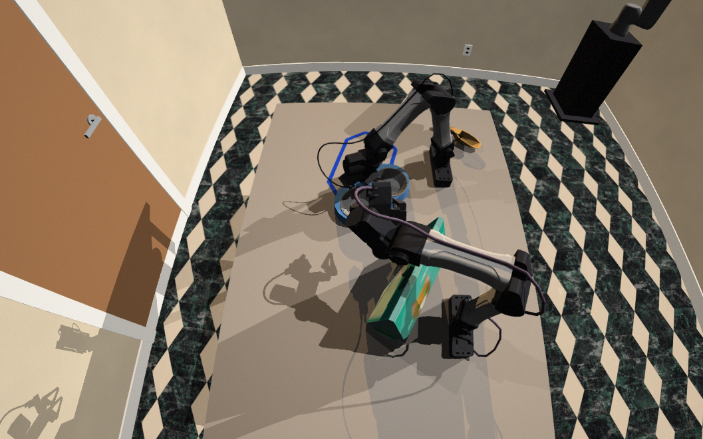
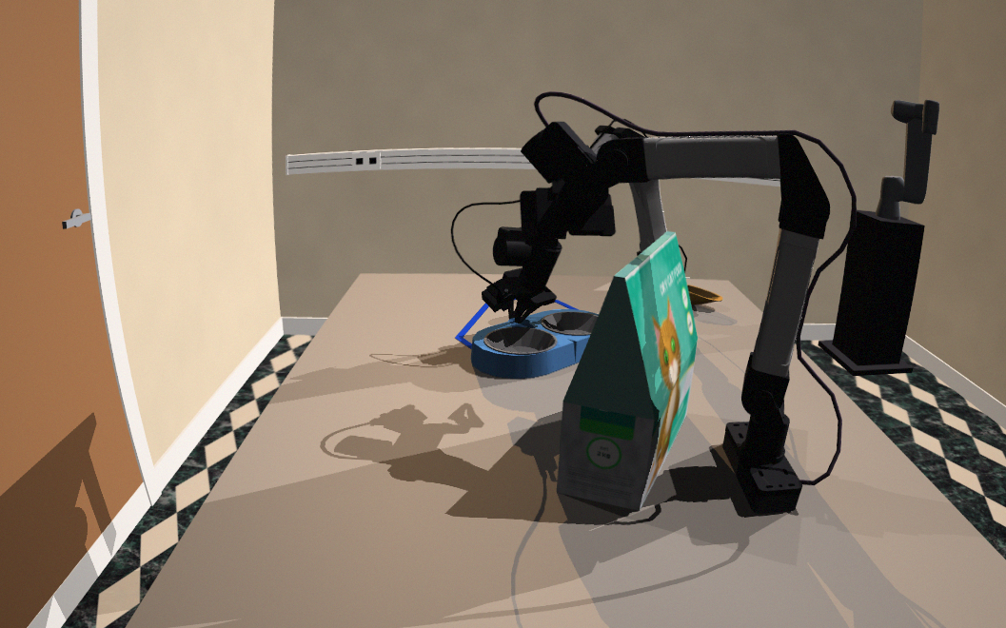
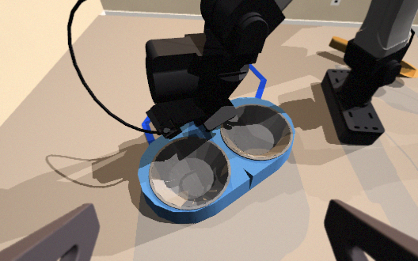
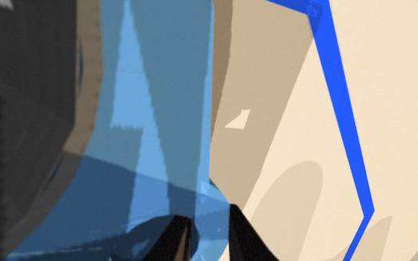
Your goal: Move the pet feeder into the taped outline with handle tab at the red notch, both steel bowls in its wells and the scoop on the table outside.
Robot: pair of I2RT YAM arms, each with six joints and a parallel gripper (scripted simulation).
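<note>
The blue pet feeder (image 1: 338,207) (image 2: 522,364) (image 3: 236,170) (image 4: 127,99) overlaps the near part of the blue taped outline (image 1: 337,160) (image 2: 473,322) (image 3: 261,88) (image 4: 343,107). Two steel bowls (image 2: 521,341) (image 3: 260,134) appear level in its wells. My right gripper (image 2: 518,316) (image 3: 195,118) (image 4: 209,216) is shut on the feeder at its far long side. My left gripper (image 3: 211,213) is open and empty above the feeder's near side. The orange scoop (image 1: 465,138) (image 2: 705,294) (image 3: 410,70) is beyond the right arm's base, its shadow apart from it. The red notch is not visible.
A green cat food bag (image 1: 425,289) (image 2: 631,389) stands beside the left arm's base (image 1: 461,326) (image 2: 764,487), beneath the left arm. The right arm's base (image 1: 441,169) (image 3: 357,119) stands between the feeder and scoop. The right arm's cable loops over the table.
</note>
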